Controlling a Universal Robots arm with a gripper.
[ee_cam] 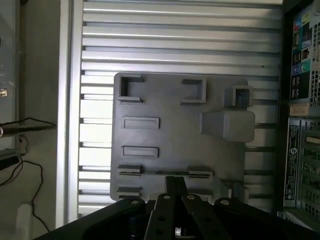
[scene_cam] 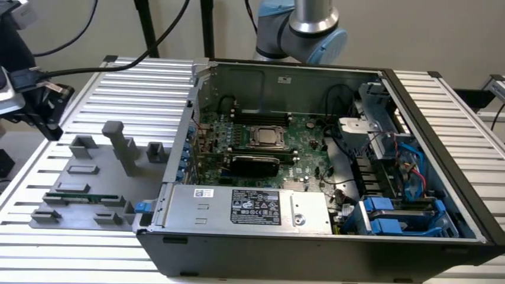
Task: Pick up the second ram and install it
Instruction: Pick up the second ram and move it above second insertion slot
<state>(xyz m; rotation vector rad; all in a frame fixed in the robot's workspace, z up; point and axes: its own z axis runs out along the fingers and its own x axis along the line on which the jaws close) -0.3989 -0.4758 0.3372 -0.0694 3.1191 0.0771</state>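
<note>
Wrist view, closed tool (ee_cam: 175,181) above tray (ee_cam: 175,100)

The arm (scene_cam: 304,29) is standing with its grey and blue joints at the far side of the scene, and its wrist (scene_cam: 32,94) is sitting at the exterior view's left edge. The gripper (ee_cam: 175,181) is pointing downward and holding its two dark fingers (ee_cam: 165,204) pressed together, gripping nothing.

Black gripper (ee_cam: 175,181) (silver screws (ee_cam: 165,198), seemingly)
</note>
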